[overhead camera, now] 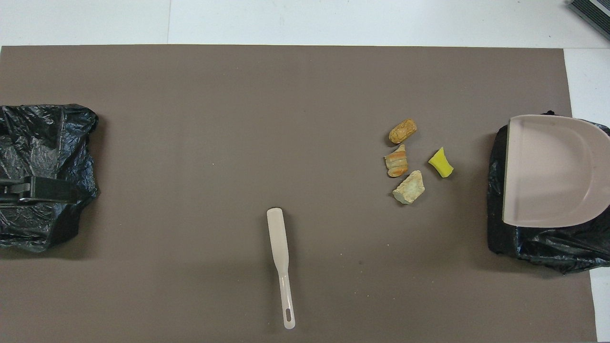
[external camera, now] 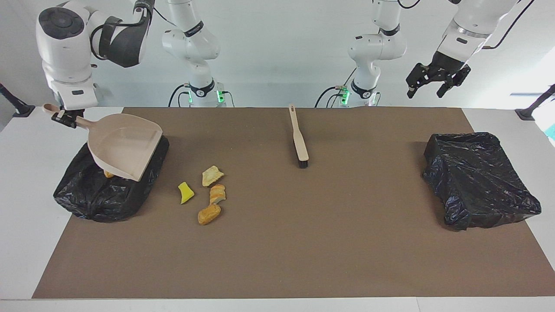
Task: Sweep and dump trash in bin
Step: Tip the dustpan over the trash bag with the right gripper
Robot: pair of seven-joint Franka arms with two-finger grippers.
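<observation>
We count four bits of trash (external camera: pixel 204 195) loose on the table (external camera: pixel 277 260) beside the bin (external camera: pixel 86 199) at the right arm's end; one orange bit (external camera: pixel 108 174) peeks out inside it, so part is dumped. Our right claw (external camera: pixel 65 118) is clamped on the dustpan (external camera: pixel 125 147) over that bin. The left claw (external camera: pixel 435 80), fingers apart, hangs over the other bin (external camera: pixel 477 182). The brush (external camera: pixel 299 138) lies untouched, nothing blocking it.
</observation>
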